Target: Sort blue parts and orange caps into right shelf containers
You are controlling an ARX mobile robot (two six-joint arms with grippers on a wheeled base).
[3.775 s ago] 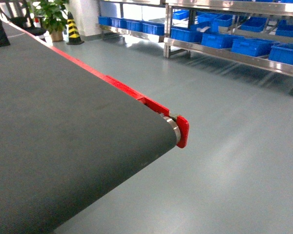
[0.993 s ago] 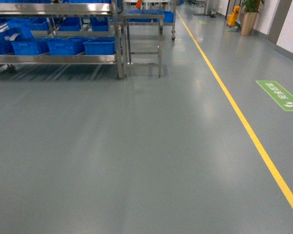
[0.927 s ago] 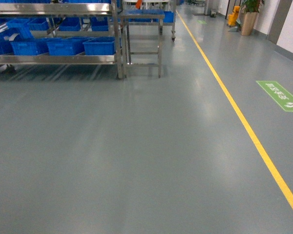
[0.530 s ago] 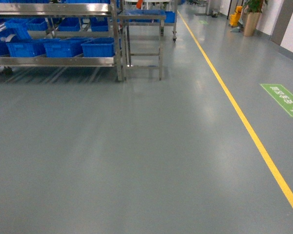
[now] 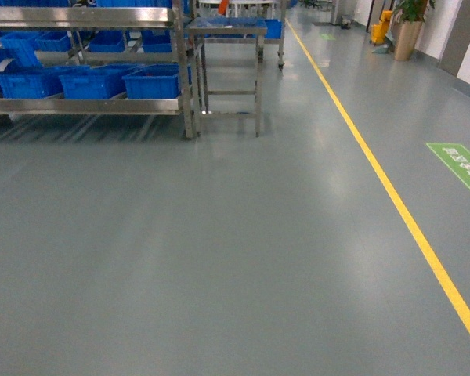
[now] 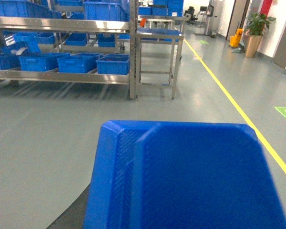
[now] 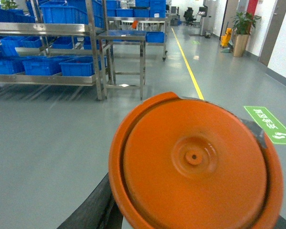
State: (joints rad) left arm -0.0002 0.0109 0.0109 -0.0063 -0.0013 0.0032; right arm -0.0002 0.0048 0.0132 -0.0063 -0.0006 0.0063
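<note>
While the grey floor (image 5: 219, 258) is filling most of the head view, a steel shelf rack (image 5: 86, 106) is standing at upper left, bearing a row of blue crates (image 5: 90, 82) on its lower level, with a small steel table (image 5: 229, 70) just beside its right end and a yellow floor line (image 5: 392, 196) running away on the right. A blue part (image 6: 186, 176) is crowding the left wrist view and an orange cap (image 7: 195, 162) is crowding the right wrist view (each close against its lens), both well apart from the crates. Neither gripper's fingers are showing, so whether either is clamping its item cannot be told.
</note>
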